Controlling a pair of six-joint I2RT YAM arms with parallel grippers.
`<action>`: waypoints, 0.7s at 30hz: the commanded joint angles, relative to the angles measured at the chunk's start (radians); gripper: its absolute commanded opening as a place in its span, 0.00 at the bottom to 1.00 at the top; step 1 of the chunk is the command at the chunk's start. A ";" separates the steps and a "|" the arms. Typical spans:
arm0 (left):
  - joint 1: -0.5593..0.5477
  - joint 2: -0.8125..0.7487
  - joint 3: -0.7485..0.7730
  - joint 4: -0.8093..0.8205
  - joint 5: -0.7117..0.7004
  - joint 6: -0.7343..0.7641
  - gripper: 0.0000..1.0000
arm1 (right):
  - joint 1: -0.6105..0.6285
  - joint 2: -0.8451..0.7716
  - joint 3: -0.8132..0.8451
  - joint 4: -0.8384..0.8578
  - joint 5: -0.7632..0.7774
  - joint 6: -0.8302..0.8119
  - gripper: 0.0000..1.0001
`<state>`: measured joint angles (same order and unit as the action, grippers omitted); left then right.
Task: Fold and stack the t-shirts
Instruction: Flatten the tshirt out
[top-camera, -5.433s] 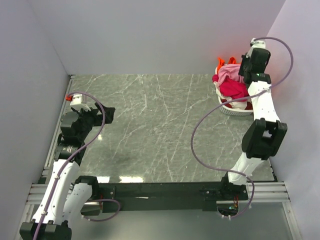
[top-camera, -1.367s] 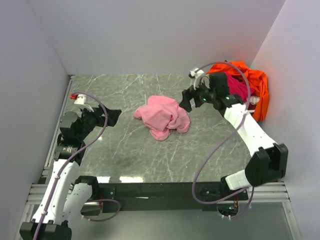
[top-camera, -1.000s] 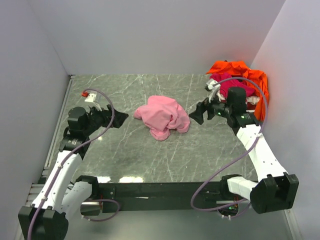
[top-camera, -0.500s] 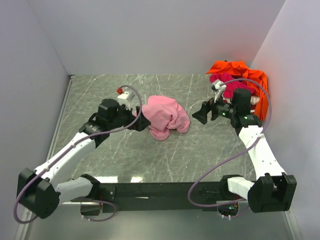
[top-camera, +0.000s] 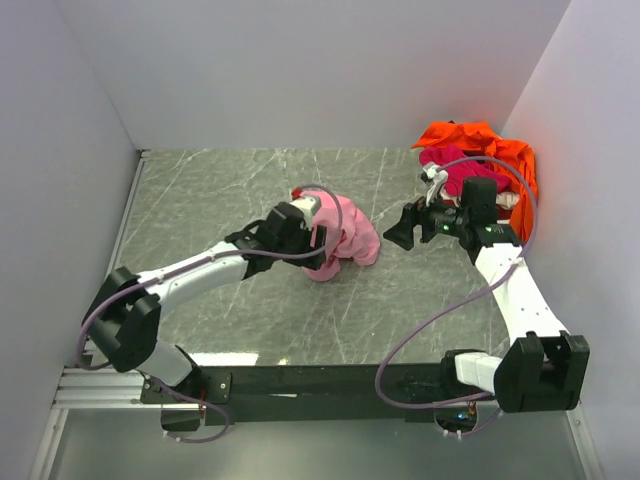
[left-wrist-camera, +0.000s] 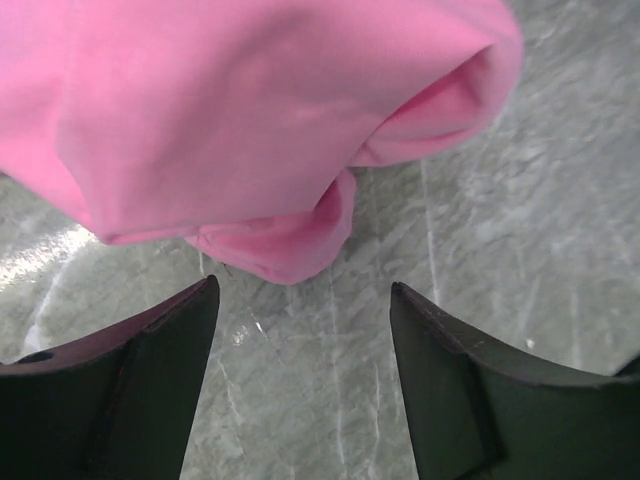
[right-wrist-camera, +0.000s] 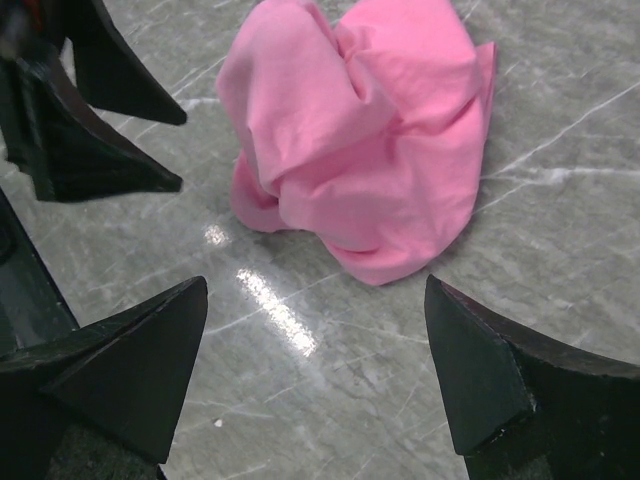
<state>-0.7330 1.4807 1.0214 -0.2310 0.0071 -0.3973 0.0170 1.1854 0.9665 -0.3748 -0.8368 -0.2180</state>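
Now: pink shirt (top-camera: 345, 232) lies crumpled mid-table (top-camera: 230, 180), centre of the top view, the lump running upper left to lower right. Left gripper (top-camera: 303, 236) is the nearer, at the lump's left edge. In its wrist view the fingers stand apart and empty, with a fold just ahead of the gap, not between them. Right gripper (top-camera: 393, 236) sits near the right side, not touching, fingers wide apart, empty. Collar, sleeves and hem indistinguishable. Magenta shirt (top-camera: 460, 178) and orange shirt (top-camera: 480, 145) heaped upper right, partly behind the right arm
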 joint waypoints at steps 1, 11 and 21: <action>-0.054 0.065 0.041 0.047 -0.136 0.008 0.74 | -0.006 0.028 0.054 -0.018 -0.033 -0.001 0.94; -0.163 0.296 0.210 -0.004 -0.424 0.028 0.66 | -0.003 0.088 0.069 -0.047 -0.038 -0.003 0.91; -0.169 0.391 0.261 -0.004 -0.545 0.026 0.37 | 0.034 0.131 0.080 -0.064 -0.018 -0.012 0.87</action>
<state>-0.9001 1.8629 1.2480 -0.2455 -0.4671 -0.3775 0.0322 1.3136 0.9974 -0.4370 -0.8555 -0.2192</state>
